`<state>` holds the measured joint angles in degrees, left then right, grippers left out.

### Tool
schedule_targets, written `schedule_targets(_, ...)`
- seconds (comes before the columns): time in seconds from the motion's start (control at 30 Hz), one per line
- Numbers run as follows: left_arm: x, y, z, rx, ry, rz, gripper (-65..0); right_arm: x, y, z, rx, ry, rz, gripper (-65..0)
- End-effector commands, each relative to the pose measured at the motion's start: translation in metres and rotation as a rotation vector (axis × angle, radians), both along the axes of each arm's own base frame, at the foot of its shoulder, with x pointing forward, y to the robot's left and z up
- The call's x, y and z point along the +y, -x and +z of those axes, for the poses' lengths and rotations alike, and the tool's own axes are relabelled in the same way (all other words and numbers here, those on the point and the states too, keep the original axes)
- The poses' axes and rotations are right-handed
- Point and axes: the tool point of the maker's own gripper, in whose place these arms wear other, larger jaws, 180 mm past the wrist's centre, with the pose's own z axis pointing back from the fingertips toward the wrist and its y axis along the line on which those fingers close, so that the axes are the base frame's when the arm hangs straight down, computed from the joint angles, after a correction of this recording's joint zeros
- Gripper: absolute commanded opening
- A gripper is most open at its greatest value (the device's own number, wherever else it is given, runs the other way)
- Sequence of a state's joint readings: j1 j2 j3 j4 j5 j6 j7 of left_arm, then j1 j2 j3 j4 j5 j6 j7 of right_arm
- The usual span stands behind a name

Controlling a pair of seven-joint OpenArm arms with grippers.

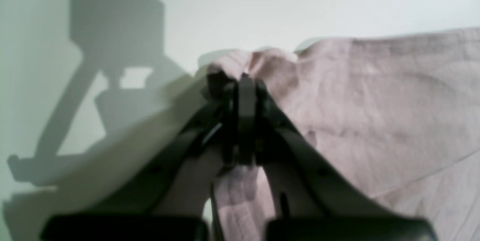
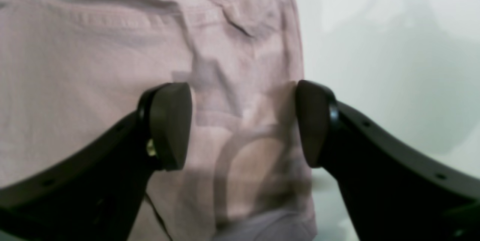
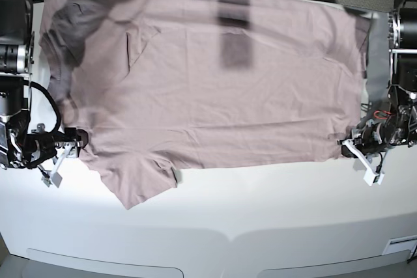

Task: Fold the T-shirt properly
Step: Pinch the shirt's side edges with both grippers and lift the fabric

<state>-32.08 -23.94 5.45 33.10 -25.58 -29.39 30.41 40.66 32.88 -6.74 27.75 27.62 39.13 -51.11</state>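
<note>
On the white table (image 3: 215,213), the T-shirt (image 3: 208,83) lies spread nearly flat in a single layer, covering the far half of the surface, with no fold yet made; I judge the task to be at its very start, with every fold still to come. Its long axis runs across the base view from side to side: the collar end and both sleeves lie toward that view's left, and the straight hem lies toward its right. One sleeve (image 3: 140,183) spills off the shirt's near edge toward the table's front, and the other sits at the shirt's far-left corner, partly in shadow. My left hand (image 1: 242,83) is at the hem's near corner, its jaws clamped together on a bunched pinch of pink cloth, which the left wrist view shows puckering up around the fingertips. My right hand (image 2: 243,122) sits at the opposite end, by the shirt's near-left edge just beyond the near sleeve; its jaws stand wide apart, with a strip of the cloth lying between the two pads (image 2: 170,124), and nothing is gripped. Only one of the two near corners is therefore secured. What remains, as I read it, is to close the right hand on its edge, carry the near edge over, tuck in the sleeves, and halve the shirt along its length.
</note>
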Motion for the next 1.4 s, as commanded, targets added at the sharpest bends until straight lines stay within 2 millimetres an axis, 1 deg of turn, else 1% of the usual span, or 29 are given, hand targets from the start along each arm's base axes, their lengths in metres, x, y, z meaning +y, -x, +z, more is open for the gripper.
schedule_targets(0.0,0.007,-0.012,0.015,-0.037,-0.012,0.001,-65.0,-0.007,-0.018,0.022,-0.066,-0.004,-0.006,-22.5)
schedule_targets(0.03,0.007,-0.012,0.015,-0.037,-0.012,0.001,-65.0,-0.006,-0.018,0.022,-0.067,-0.005,-0.007,-24.1)
schedule_targets(0.13,0.007,-0.012,0.015,-0.036,-0.012,0.001,-65.0,-0.002,-0.02,0.023,-0.08,-0.032,-0.014,-31.6)
schedule_targets(0.2,0.007,-0.012,0.015,-0.036,-0.012,0.0,-65.0,0.0,-0.022,0.025,-0.088,-0.049,-0.019,-33.9)
schedule_targets(0.27,0.007,-0.011,0.015,-0.036,-0.012,0.0,-65.0,0.002,-0.022,0.025,-0.092,-0.056,-0.017,-34.6)
schedule_targets(0.3,0.007,-0.012,0.015,-0.036,-0.012,0.001,-65.0,0.001,-0.022,0.025,-0.091,-0.055,-0.018,-37.2)
schedule_targets(0.33,0.007,-0.012,0.015,-0.036,-0.012,0.001,-65.0,0.001,-0.022,0.025,-0.091,-0.055,-0.018,-41.3)
schedule_targets(0.43,0.007,-0.012,0.015,-0.037,-0.012,0.001,-65.0,0.001,-0.022,0.025,-0.093,-0.055,-0.019,-58.5)
schedule_targets(0.47,0.007,-0.012,0.015,-0.037,-0.012,0.001,-65.0,0.001,-0.023,0.026,-0.098,-0.055,-0.019,-63.2)
schedule_targets(0.5,0.007,-0.012,0.015,-0.036,-0.012,0.001,-65.0,0.001,-0.024,0.026,-0.103,-0.056,-0.02,-65.0)
schedule_targets(0.63,0.007,-0.012,0.015,-0.036,-0.012,0.001,-65.0,0.0,-0.026,0.027,-0.115,-0.054,-0.021,-65.0)
schedule_targets(0.67,0.007,-0.012,0.015,-0.036,-0.012,0.001,-65.0,0.0,-0.028,0.028,-0.122,-0.052,-0.021,-63.1)
schedule_targets(0.8,0.007,-0.012,0.015,-0.037,-0.012,0.001,-65.0,0.001,-0.036,0.034,-0.161,-0.056,-0.024,-35.5)
schedule_targets(0.83,0.007,-0.012,0.015,-0.037,-0.012,0.001,-65.0,0.0,-0.038,0.035,-0.174,-0.052,-0.023,-30.5)
schedule_targets(0.87,0.007,-0.012,0.015,-0.037,-0.012,0.001,-65.0,-0.001,-0.041,0.035,-0.19,-0.038,-0.019,-27.3)
schedule_targets(0.9,0.007,-0.012,0.015,-0.037,-0.012,0.001,-65.0,-0.002,-0.043,0.035,-0.202,-0.018,-0.01,-25.8)
schedule_targets(0.97,0.007,-0.012,0.015,-0.038,-0.011,0.001,-65.0,-0.004,-0.045,0.029,-0.199,0.056,0.032,-25.7)
schedule_targets(1.03,0.007,-0.012,0.015,-0.037,-0.011,0.001,-65.0,-0.004,-0.042,0.018,-0.154,0.152,0.084,-25.8)
schedule_targets(1.1,0.007,-0.012,0.016,-0.038,-0.011,0.001,-65.0,0.002,-0.041,0.007,-0.119,0.222,0.091,-25.9)
schedule_targets(1.2,0.007,-0.012,0.015,-0.036,-0.012,0.0,-65.0,0.03,-0.047,-0.003,-0.121,0.192,0.098,-26.0)
schedule_targets(1.23,0.007,-0.011,0.015,-0.033,-0.012,0.0,-65.0,0.037,-0.048,-0.005,-0.12,0.186,0.102,-26.0)
schedule_targets(1.3,0.007,-0.01,0.014,-0.025,-0.013,-0.002,-65.0,0.04,-0.049,-0.005,-0.12,0.181,0.105,-26.0)
schedule_targets(1.37,0.007,-0.009,0.013,-0.021,-0.014,-0.003,-65.0,0.035,-0.048,-0.004,-0.119,0.187,0.101,-26.1)
